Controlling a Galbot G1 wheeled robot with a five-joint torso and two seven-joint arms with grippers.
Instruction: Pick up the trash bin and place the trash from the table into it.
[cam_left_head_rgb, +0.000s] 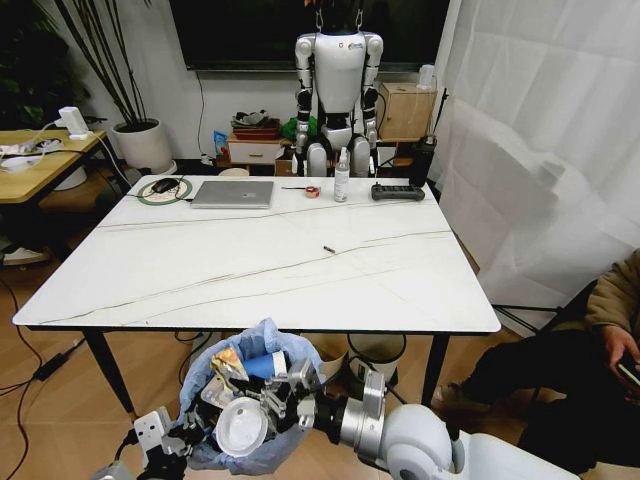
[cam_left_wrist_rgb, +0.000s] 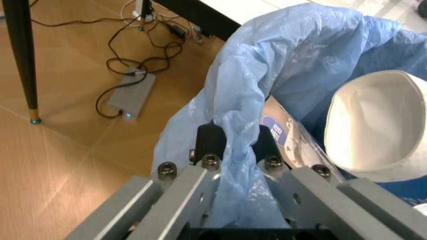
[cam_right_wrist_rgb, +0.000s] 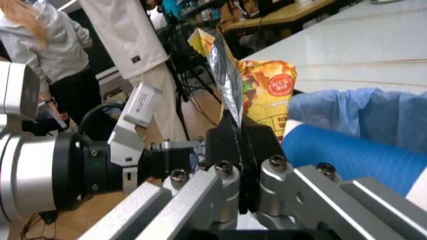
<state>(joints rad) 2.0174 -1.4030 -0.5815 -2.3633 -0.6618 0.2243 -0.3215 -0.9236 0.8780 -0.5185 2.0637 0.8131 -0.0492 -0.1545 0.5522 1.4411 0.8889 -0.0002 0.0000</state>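
The trash bin (cam_left_head_rgb: 262, 345), lined with a puffy light-blue bag, hangs low in front of the table's (cam_left_head_rgb: 250, 270) near edge. My left gripper (cam_left_head_rgb: 160, 437) (cam_left_wrist_rgb: 237, 145) is shut on the bag's rim (cam_left_wrist_rgb: 227, 100). Over the bin's mouth, my right gripper (cam_left_head_rgb: 282, 385) (cam_right_wrist_rgb: 240, 145) is shut on a yellow snack wrapper (cam_right_wrist_rgb: 267, 85) with a silver inside. Inside the bin lie a white cup (cam_left_head_rgb: 240, 430) (cam_left_wrist_rgb: 377, 130), a blue cup (cam_left_head_rgb: 262, 365) (cam_right_wrist_rgb: 347, 155) and other litter. One small dark scrap (cam_left_head_rgb: 328, 248) lies on the table's middle.
At the table's far edge sit a silver laptop (cam_left_head_rgb: 232, 193), a mouse on a green ring (cam_left_head_rgb: 163, 187), a spray bottle (cam_left_head_rgb: 342, 176) and a black remote (cam_left_head_rgb: 398, 192). A humanoid robot (cam_left_head_rgb: 340, 90) stands behind. A seated person (cam_left_head_rgb: 600, 350) is at the right, a wooden desk (cam_left_head_rgb: 40, 165) at the left.
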